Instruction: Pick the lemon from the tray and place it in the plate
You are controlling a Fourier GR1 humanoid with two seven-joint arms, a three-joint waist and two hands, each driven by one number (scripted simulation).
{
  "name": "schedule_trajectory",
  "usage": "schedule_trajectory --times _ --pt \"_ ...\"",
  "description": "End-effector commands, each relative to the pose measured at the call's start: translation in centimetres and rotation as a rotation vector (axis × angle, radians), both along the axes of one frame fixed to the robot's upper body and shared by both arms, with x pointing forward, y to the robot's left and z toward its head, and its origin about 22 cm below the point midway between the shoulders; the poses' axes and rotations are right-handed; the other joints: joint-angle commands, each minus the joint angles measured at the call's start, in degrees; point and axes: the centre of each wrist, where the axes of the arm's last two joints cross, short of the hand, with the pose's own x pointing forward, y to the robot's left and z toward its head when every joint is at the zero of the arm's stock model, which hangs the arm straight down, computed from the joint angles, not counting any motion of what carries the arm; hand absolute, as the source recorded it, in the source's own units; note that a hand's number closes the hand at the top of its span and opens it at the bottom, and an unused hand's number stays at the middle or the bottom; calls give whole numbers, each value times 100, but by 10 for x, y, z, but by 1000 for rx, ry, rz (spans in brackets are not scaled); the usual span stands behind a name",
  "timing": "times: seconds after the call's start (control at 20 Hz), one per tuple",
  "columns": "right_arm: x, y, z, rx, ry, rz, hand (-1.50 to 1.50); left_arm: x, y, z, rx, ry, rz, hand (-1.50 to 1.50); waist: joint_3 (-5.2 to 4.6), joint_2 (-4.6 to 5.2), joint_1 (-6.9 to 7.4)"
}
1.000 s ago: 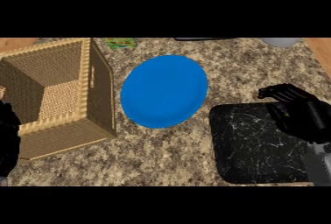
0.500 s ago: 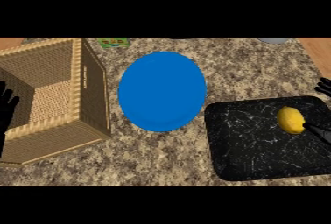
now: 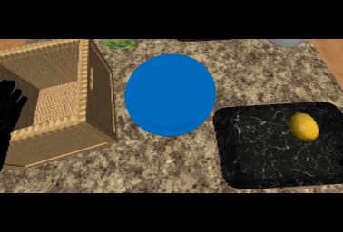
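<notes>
A yellow lemon (image 3: 304, 127) lies on the black marbled tray (image 3: 268, 154) at the right, near the tray's right side, with nothing touching it. The blue plate (image 3: 171, 95) sits in the middle of the counter, just left of the tray, and holds nothing. My left hand (image 3: 9, 108) shows at the left edge over the wicker basket, fingers straight and up, resting. My right hand is out of the picture.
A large wicker basket (image 3: 94, 90) stands at the left, close to the plate. A small green packet (image 3: 120, 43) lies at the back. A grey object (image 3: 288, 42) shows at the back right corner.
My right hand, which hovered over the tray and hid the lemon, has drawn away to the right and left the view. The lemon now lies uncovered on the tray.
</notes>
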Motion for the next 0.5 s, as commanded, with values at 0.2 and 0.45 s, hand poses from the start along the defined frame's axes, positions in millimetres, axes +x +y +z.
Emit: schedule_trajectory --times 0.2,0.45 --pt "9 -14 20 -192 109 56 -150 15 -22 -49 -88 190 -56 0 -189 192 -11" --pt "13 1 10 -292 203 102 -150 20 -12 -41 -84 202 -60 0 -193 150 -8"
